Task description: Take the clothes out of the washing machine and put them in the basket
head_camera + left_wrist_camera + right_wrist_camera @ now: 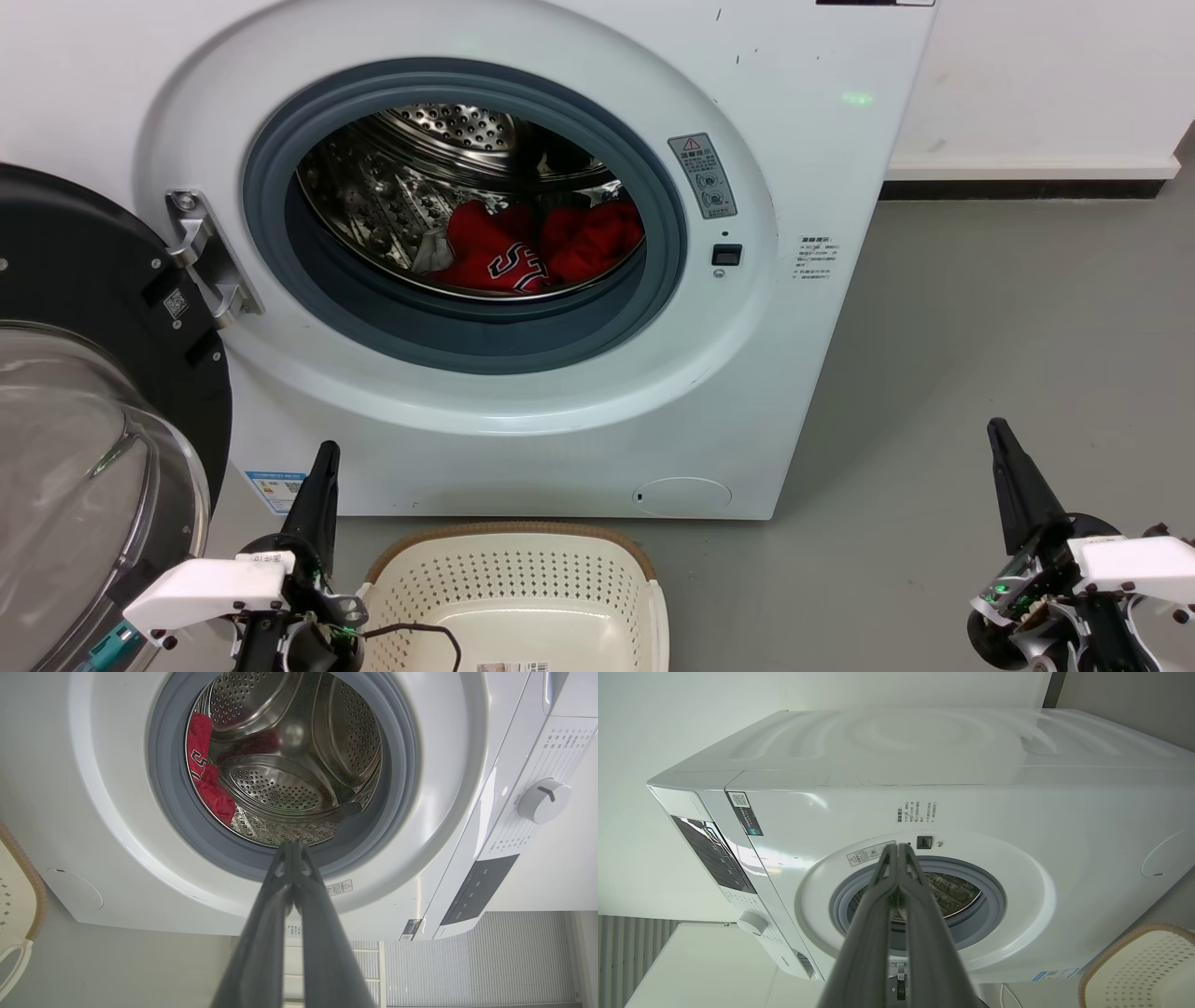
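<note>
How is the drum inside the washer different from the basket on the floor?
The drum is shiny steel; the basket is cream plastic. The drum holds the red clothes; the part of the basket in view has none. Both are full of little holes.

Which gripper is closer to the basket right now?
Left. The left gripper is right beside the basket, at its left edge; the right gripper stands far off to its right.

Red clothes (200,742) in washing machine (117,812)
</note>
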You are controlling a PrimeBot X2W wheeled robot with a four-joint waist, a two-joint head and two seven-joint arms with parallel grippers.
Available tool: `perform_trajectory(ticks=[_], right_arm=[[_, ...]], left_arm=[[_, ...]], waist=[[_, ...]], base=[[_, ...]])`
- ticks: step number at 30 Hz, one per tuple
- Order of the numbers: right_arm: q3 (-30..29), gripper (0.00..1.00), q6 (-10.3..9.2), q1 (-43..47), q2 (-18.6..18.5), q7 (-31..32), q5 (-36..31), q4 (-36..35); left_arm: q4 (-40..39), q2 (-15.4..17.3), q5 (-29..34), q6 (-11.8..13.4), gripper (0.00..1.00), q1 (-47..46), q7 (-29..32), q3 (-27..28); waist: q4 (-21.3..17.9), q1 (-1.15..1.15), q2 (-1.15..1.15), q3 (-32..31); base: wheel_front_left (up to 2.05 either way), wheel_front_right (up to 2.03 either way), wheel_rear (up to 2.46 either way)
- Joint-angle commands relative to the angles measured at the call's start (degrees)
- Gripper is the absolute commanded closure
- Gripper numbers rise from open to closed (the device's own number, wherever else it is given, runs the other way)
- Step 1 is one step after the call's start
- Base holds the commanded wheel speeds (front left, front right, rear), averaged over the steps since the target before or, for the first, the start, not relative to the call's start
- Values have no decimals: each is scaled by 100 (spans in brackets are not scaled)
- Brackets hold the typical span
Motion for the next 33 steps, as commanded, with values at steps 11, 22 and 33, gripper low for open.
perform_trajectory(ticks=[11,22,33], right_arm=[[3,0,0,31,0,-5,0,51],[-2,0,-1,193,5,-263,-214,81],[-164,0,-1,118,5,-552,-1431,3]], left_arm=[[56,-4,2,3,0,30,-8,-7],[44,-15,161,6,0,223,-264,-9],[111,-12,788,3,0,231,-554,311]], waist=[[0,0,0,0],[-6,0,0,8],[-19,0,0,16]], base=[[0,0,0],[0,0,0],[0,0,0]])
